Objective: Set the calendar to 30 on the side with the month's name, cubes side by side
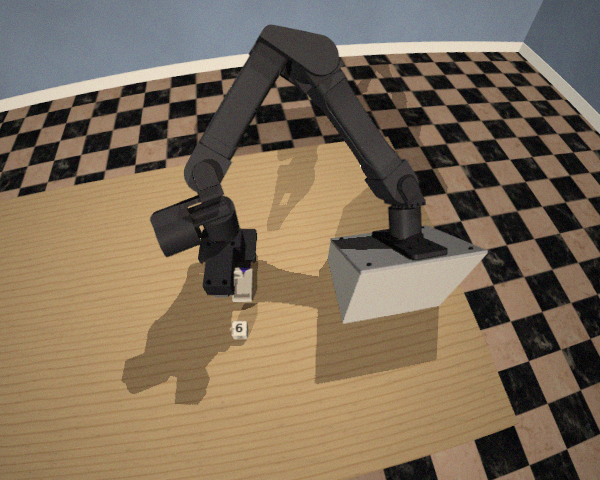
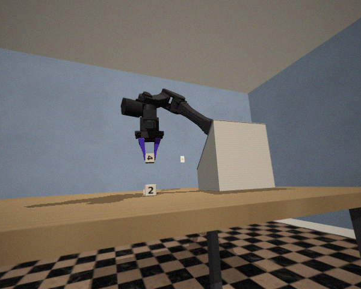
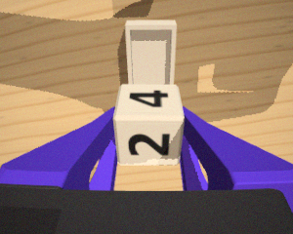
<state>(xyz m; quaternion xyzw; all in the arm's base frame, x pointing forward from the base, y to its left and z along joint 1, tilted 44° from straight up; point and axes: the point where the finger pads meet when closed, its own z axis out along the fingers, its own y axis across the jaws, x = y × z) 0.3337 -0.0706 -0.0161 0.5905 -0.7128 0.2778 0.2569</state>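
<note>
My gripper (image 2: 149, 158) (image 3: 148, 116) is shut on a white cube (image 2: 147, 154) (image 3: 123, 128) and holds it well above the table. In the wrist view the cube shows a 4 and a 2, both turned on their sides; the exterior view also shows the 4 turned sideways. The white tray (image 1: 242, 298) (image 3: 172, 58) lies on the table, its open side up; the part of its floor in view is bare. The held cube hides its near end in the wrist view. The other cube (image 1: 239, 329) (image 2: 150, 189) stands on the table outside the tray, 6 on top, an upright 2 facing the exterior camera. No month's name is visible.
The white box-shaped base (image 1: 393, 289) (image 2: 244, 155) carrying the arm stands to the right of the tray and the loose cube. The arm's shadow falls across the wooden table (image 1: 83, 258) (image 2: 81, 230) around the tray.
</note>
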